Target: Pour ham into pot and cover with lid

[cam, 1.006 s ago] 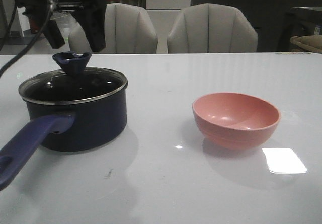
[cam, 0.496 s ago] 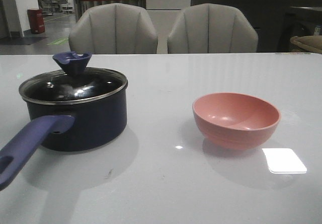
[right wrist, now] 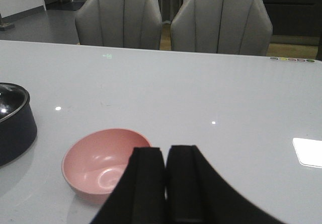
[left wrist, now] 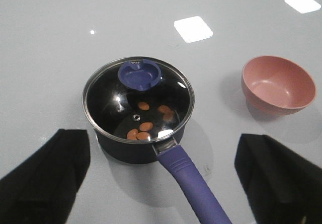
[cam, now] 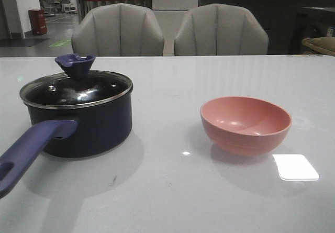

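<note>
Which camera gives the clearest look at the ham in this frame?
The left wrist view: it looks down through the glass lid and shows the ham as orange slices on the floor of the pot. The front view sees the pot side-on, with no slices visible. The right wrist view catches only the pot's edge.

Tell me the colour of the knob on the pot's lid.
Dark blue knob, seen best in the left wrist view, on the glass lid.
</note>
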`<state>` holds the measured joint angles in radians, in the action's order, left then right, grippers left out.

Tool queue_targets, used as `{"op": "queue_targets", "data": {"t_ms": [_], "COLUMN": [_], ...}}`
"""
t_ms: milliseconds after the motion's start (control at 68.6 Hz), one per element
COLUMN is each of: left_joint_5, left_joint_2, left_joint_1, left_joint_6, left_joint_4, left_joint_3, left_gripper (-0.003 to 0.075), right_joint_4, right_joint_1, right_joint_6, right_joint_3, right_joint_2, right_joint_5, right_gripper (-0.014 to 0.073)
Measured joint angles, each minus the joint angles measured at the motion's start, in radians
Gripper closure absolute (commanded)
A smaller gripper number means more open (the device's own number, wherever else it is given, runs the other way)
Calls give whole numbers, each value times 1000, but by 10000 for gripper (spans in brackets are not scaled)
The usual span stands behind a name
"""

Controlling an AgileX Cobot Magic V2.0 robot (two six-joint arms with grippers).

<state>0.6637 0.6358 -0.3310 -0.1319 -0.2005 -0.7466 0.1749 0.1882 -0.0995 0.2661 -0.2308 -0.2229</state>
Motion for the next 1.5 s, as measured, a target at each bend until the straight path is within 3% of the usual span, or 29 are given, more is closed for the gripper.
{"op": "queue_targets", "data": {"t_ms": [160, 437, 1152, 1298, 1502], "left_joint_5": [-44, -151, -183, -285, -480], "left_joint_2": [-225, -485, -505, -510, -571], "left_joint_1": [0, 0, 0, 26, 187], "left_joint_6": [0, 0, 0, 36, 158], "left_joint_4": [-3, 3, 18, 107, 232], "left_joint_3": [162, 337, 383, 454, 634], "left_gripper": [213, 619, 600, 600, 600], "right_joint_4": [0, 0, 0, 0, 0], "right_joint_1": [0, 0, 0, 0, 0], "right_joint_6": [0, 0, 0, 0, 0], "right_joint_3": [0, 0, 0, 0, 0], "right_joint_2": [0, 0, 0, 0, 0], "right_joint_5": [0, 0, 0, 0, 0], "right_gripper": [440, 440, 440, 440, 440]}}
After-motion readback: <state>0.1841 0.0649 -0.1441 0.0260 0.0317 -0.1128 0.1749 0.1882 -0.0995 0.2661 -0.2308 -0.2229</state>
